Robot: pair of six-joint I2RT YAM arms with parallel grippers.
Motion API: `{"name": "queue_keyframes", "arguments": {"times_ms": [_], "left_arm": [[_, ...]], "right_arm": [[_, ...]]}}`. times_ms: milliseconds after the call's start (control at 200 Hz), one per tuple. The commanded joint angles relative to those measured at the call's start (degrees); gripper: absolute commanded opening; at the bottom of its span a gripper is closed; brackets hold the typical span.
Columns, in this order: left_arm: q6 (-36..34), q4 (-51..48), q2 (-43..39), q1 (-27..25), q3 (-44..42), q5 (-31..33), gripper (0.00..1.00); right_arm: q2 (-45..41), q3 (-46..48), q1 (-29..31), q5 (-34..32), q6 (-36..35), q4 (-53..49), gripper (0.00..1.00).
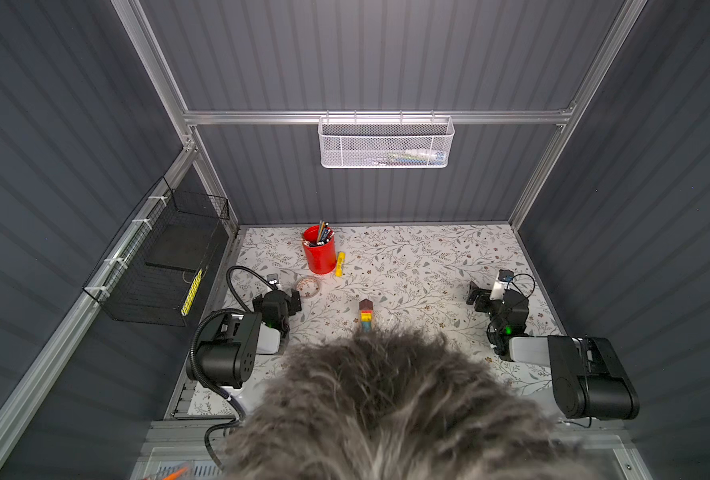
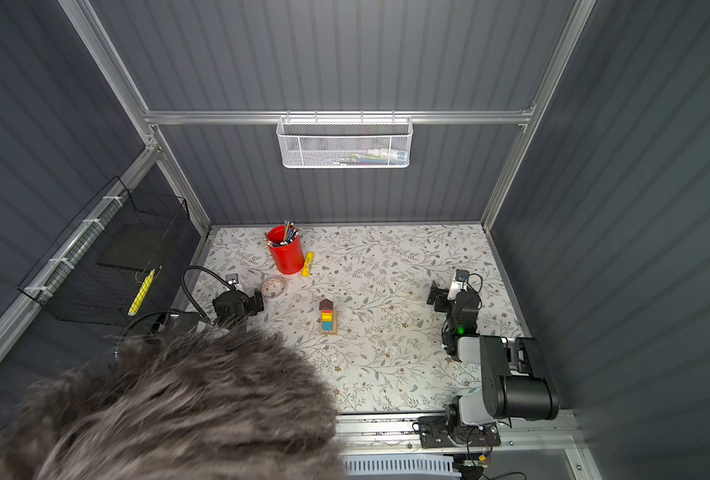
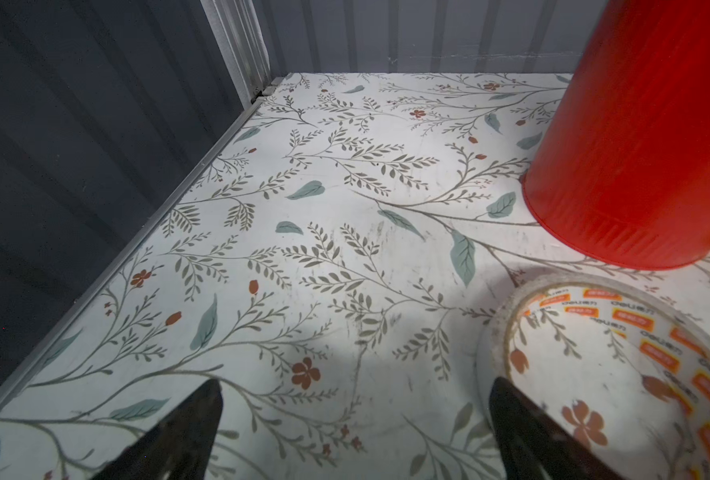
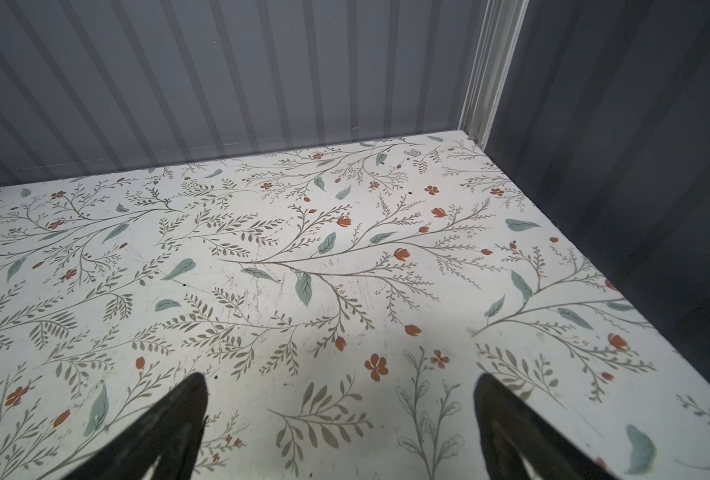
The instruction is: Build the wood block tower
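Note:
The wood block tower (image 1: 366, 316) (image 2: 327, 318) stands in the middle of the flowered table, shown in both top views. A dark brown roof piece (image 2: 325, 305) tops it, over red, yellow and blue blocks on a tan base (image 2: 329, 331). Grey fur hides its foot in a top view. My left gripper (image 1: 294, 300) (image 3: 355, 415) rests open at the left, well away from the tower, with only bare table between its fingers. My right gripper (image 1: 475, 296) (image 4: 341, 411) is open at the right, also empty. Neither wrist view shows the tower.
A red pen cup (image 1: 319, 255) (image 3: 644, 133), a yellow marker (image 1: 339, 264) and a tape roll (image 1: 308, 286) (image 3: 594, 374) sit at the back left by my left gripper. Grey fur (image 1: 386, 407) blocks the near side. A white mesh basket (image 1: 384, 143) hangs on the back wall.

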State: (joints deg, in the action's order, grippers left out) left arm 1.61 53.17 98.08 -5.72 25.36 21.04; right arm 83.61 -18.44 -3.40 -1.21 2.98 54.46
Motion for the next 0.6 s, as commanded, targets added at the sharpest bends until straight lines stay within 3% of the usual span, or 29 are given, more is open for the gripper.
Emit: {"name": "queue_keyframes", "arguments": {"times_ms": [0,595], "left_arm": [[-0.12,0.87,0.17,-0.27,0.60,1.02,1.00],[-0.20,0.88,0.26,-0.26,0.65,1.03,1.00]], "right_arm": [[-0.15,-0.11,-0.12,0.51,0.14,1.35,0.99],[-0.12,-0.14,-0.12,0.51,0.22,1.35,0.99]]}}
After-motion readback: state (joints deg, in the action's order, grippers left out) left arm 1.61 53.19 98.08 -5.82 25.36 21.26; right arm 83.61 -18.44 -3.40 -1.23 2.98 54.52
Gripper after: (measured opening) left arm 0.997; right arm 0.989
